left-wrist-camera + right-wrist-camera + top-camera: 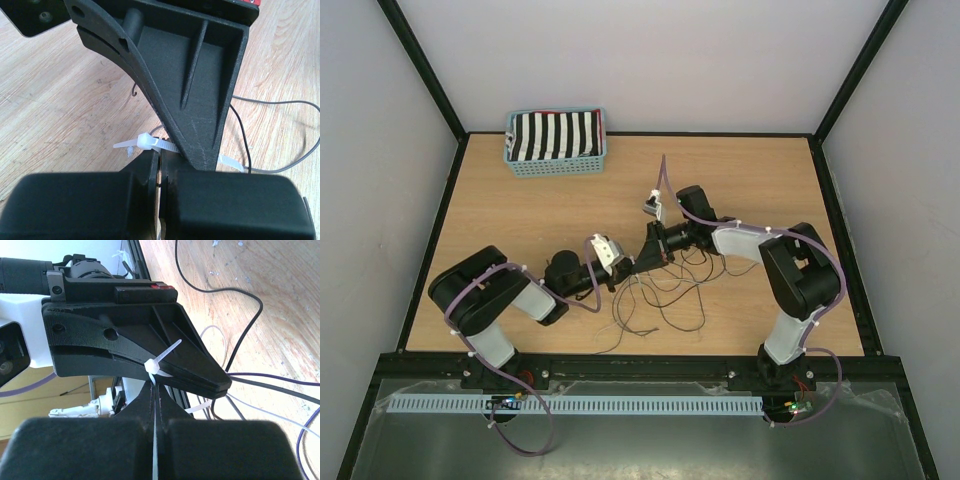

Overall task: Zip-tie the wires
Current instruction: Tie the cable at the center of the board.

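Observation:
The wires (665,295) are thin black, grey and pale strands looping over the middle of the wooden table. Both grippers meet tip to tip above their left end. My left gripper (625,262) (160,155) is shut, and a thin dark strand crosses its jaw gap. In the right wrist view the wires (260,385) fan out from its tip (225,385). A white zip tie (149,142) (151,366) lies across both tips, head to the left. My right gripper (648,250) (154,385) is shut on its strap, which runs down between the jaws.
A blue basket (557,170) holding a black-and-white striped cloth (555,135) stands at the back left. The right arm's purple cable (665,175) arcs up behind the grippers. Black frame posts border the table on all sides.

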Robot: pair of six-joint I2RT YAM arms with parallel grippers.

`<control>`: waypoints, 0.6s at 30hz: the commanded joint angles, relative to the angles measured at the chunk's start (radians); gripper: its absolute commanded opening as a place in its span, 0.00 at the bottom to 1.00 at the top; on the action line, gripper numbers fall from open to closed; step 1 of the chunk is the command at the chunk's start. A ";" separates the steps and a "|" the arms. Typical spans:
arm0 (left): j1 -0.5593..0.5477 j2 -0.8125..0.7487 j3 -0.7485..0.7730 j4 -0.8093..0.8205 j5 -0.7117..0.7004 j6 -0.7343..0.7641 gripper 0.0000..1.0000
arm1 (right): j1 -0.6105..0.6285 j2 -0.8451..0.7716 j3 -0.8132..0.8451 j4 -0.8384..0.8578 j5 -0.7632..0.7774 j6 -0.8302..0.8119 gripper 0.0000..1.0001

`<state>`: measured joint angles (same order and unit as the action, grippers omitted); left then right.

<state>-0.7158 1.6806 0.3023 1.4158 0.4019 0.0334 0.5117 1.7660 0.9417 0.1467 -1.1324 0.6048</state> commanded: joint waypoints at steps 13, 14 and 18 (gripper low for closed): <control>-0.070 -0.014 -0.014 0.065 0.055 0.078 0.00 | -0.015 0.050 0.075 0.023 0.073 0.020 0.00; -0.071 -0.012 -0.015 0.065 0.057 0.079 0.00 | -0.015 0.053 0.074 0.031 0.073 0.026 0.00; -0.073 0.001 -0.013 0.065 0.058 0.083 0.00 | -0.015 0.053 0.071 0.062 0.073 0.057 0.00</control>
<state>-0.7383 1.6810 0.2935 1.4139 0.3424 0.1059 0.5098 1.8023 0.9714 0.1066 -1.1423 0.6277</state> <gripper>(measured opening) 0.002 0.010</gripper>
